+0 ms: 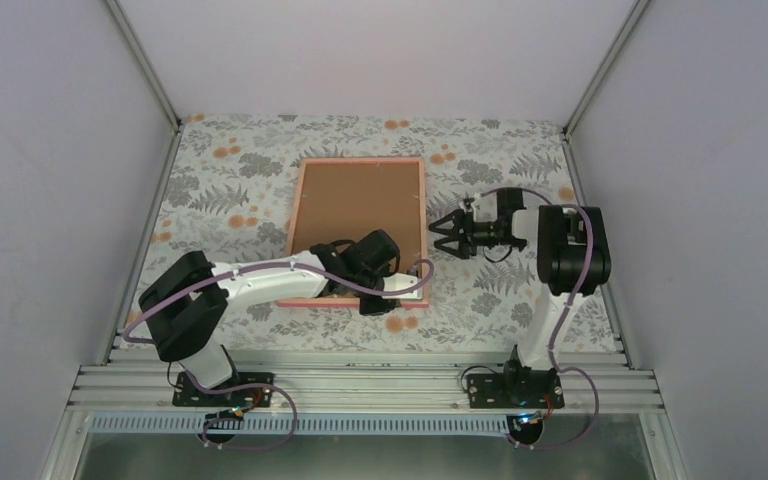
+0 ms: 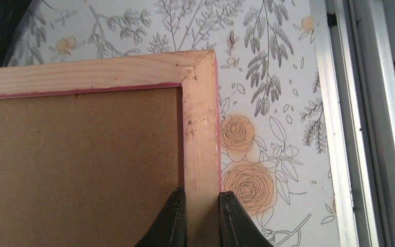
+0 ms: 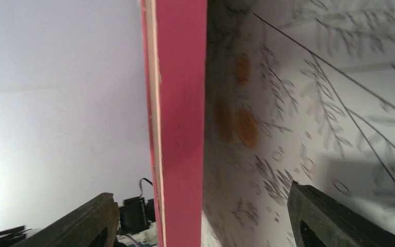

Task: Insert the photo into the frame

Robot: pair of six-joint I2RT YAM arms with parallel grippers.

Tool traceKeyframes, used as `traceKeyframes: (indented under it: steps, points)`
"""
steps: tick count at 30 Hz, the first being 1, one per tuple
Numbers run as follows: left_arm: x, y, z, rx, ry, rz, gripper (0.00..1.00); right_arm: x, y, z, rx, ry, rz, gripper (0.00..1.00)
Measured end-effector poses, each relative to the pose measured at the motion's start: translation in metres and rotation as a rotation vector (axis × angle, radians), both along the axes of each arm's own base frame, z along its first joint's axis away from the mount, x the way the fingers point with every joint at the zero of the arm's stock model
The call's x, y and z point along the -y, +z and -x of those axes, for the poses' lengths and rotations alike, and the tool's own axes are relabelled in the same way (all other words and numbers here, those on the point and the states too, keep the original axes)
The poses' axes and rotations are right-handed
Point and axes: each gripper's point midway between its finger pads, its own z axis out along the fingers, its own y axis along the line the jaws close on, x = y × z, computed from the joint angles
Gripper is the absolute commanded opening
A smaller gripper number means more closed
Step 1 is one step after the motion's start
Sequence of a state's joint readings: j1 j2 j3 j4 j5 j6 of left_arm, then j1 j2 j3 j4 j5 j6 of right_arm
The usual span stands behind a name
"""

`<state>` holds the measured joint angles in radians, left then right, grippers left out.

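Fingers [image 2: 174, 221] of the left gripper [image 2: 202, 194] are pinched onto the frame [image 1: 360, 160], one on the inner side of its bare wooden rail and one on the outer side, close to the near right corner. From where I stand, the left arm [image 1: 250, 280] reaches in from the frame's near left and crosses over its left edge. To the left of the frame, a plain pale wall [image 1: 50, 150] closes that side, with a metal post [image 1: 145, 60] running up the corner.

The frame itself lies flat and face down on the tablecloth [image 1: 230, 190], which is pale with grey leaves and orange flowers. A brown board [image 1: 360, 200] fills the frame's opening, and only a thin pink line shows along its edges. Behind the frame is a blank back wall [image 1: 380, 50], and in front of it silver rails [image 1: 360, 385] carry the arm bases.

Just to the right of the frame, the right gripper [image 1: 438, 236] hangs level, its jaws spread wide towards the right rail and holding nothing. Further right is another pale wall [image 1: 710, 150].
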<state>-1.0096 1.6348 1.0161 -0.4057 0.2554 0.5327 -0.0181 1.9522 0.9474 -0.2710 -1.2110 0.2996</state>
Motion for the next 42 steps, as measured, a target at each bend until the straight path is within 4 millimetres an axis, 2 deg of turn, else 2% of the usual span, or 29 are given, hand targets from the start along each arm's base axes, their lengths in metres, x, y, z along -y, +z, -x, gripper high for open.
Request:
traceKeyframes:
  steps: [6,12,21,25,26,29,32,37,39,42]
  points:
    - [0.007,0.014,-0.003,-0.013,0.007,0.032,0.02,-0.017,0.025,-0.019,0.036,0.041,-0.091,0.73]
    - [0.01,0.019,-0.003,-0.016,0.008,0.045,0.02,-0.036,0.03,-0.021,0.014,0.074,-0.121,0.59]
    - [0.012,0.022,-0.008,0.002,0.017,0.052,0.02,-0.045,0.025,-0.029,-0.059,0.048,-0.118,0.28]
    - [0.012,0.027,-0.016,0.024,0.037,0.051,0.03,-0.045,0.025,-0.033,-0.059,0.032,-0.108,0.06]
    - [0.012,0.03,-0.017,0.025,0.04,0.051,0.06,-0.044,0.027,-0.034,-0.049,0.032,-0.109,0.04]
    - [0.011,0.036,-0.021,0.025,0.043,0.044,0.24,-0.044,0.039,-0.037,-0.028,0.019,-0.101,0.04]
    - [0.01,0.047,-0.029,0.043,0.039,0.042,0.51,-0.041,0.052,-0.041,0.001,-0.002,-0.065,0.04]
    - [0.013,0.105,-0.073,0.118,0.095,0.132,0.94,-0.035,0.076,-0.047,0.062,-0.042,0.003,0.04]
    - [0.01,0.129,-0.088,0.134,0.118,0.166,1.0,-0.031,0.086,-0.047,0.075,-0.051,0.015,0.04]
    - [-0.002,0.16,-0.109,0.147,0.177,0.211,1.0,-0.024,0.101,-0.051,0.104,-0.062,0.045,0.04]
